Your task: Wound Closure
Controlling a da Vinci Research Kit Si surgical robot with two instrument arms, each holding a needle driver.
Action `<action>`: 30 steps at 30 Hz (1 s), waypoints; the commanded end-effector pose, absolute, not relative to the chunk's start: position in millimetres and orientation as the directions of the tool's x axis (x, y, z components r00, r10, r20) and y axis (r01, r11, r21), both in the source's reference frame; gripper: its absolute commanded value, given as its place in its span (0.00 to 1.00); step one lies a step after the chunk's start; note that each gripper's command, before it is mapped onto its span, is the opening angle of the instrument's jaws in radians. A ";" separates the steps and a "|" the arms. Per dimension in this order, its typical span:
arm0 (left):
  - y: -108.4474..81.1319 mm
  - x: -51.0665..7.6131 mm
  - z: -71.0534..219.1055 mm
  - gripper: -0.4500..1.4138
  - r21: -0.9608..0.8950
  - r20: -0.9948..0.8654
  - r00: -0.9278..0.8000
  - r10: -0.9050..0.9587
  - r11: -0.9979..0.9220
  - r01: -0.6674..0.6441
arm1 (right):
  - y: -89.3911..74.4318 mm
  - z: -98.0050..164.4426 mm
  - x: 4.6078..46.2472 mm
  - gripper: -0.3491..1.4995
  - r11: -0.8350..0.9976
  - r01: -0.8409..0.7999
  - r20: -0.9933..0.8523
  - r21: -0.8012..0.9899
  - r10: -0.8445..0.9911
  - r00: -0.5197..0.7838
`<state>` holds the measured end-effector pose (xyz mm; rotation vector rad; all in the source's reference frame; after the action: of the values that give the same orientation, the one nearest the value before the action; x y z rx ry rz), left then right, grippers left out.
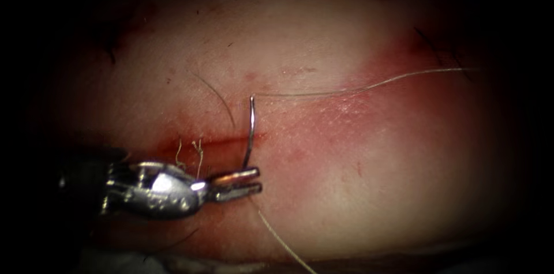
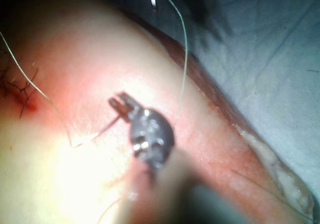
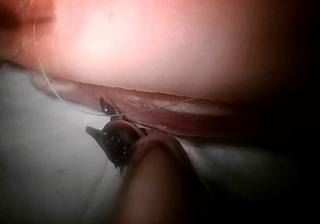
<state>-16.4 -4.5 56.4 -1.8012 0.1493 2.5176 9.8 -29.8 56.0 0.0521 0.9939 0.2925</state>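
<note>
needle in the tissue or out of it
Out: the needle stands free above the cut, one end gripped by the left pincer.

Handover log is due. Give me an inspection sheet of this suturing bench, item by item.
Surface: tissue with a short cut, red fluid around it.
Job's things: needle standing across the cut; thread trailing right from its upper end.
Clutter: cut thread ends at the cut.
Grippers: left tool holds the needle's lower end; right tool open, thread running past.
Cables: nothing seen.
Surroundings: pale drape.
</note>
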 end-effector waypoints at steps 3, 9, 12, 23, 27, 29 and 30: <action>0.2 -21.5 57.9 0.00 0.040 -0.958 -0.286 -0.004 -0.992 -0.119 | -31.7 55.2 11.0 0.99 0.954 -0.233 -0.832 0.188 0.281 0.479; 8.4 -27.2 62.5 0.00 0.040 -0.961 -0.277 0.005 -0.987 -0.158 | -33.6 54.3 12.2 0.99 0.957 -0.220 -0.839 0.189 0.274 0.470; 11.2 -27.7 65.5 0.00 0.050 -0.956 -0.293 0.004 -0.983 -0.176 | -34.1 53.8 12.8 0.99 0.957 -0.218 -0.840 0.191 0.274 0.468; 13.8 -23.9 74.4 0.87 -0.291 -0.865 -0.299 0.403 -0.888 -0.356 | -34.2 53.9 15.0 0.99 0.958 -0.207 -0.847 0.201 0.276 0.454; 13.1 -21.2 72.6 0.92 -0.338 -0.831 -0.328 0.449 -0.877 -0.343 | -34.0 54.0 15.7 0.99 0.958 -0.202 -0.849 0.205 0.277 0.450; 12.6 -18.4 70.0 0.92 -0.352 -0.793 -0.383 0.474 -0.869 -0.346 | -34.1 54.0 15.9 0.99 0.958 -0.201 -0.851 0.206 0.277 0.447; 12.3 -17.6 69.2 0.92 -0.344 -0.788 -0.396 0.470 -0.871 -0.349 | -34.1 54.0 15.9 0.99 0.958 -0.201 -0.851 0.206 0.277 0.447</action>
<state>-16.3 12.2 67.8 -1.3384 -0.1630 2.2845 14.9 -33.2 53.6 0.0715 1.0633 0.2953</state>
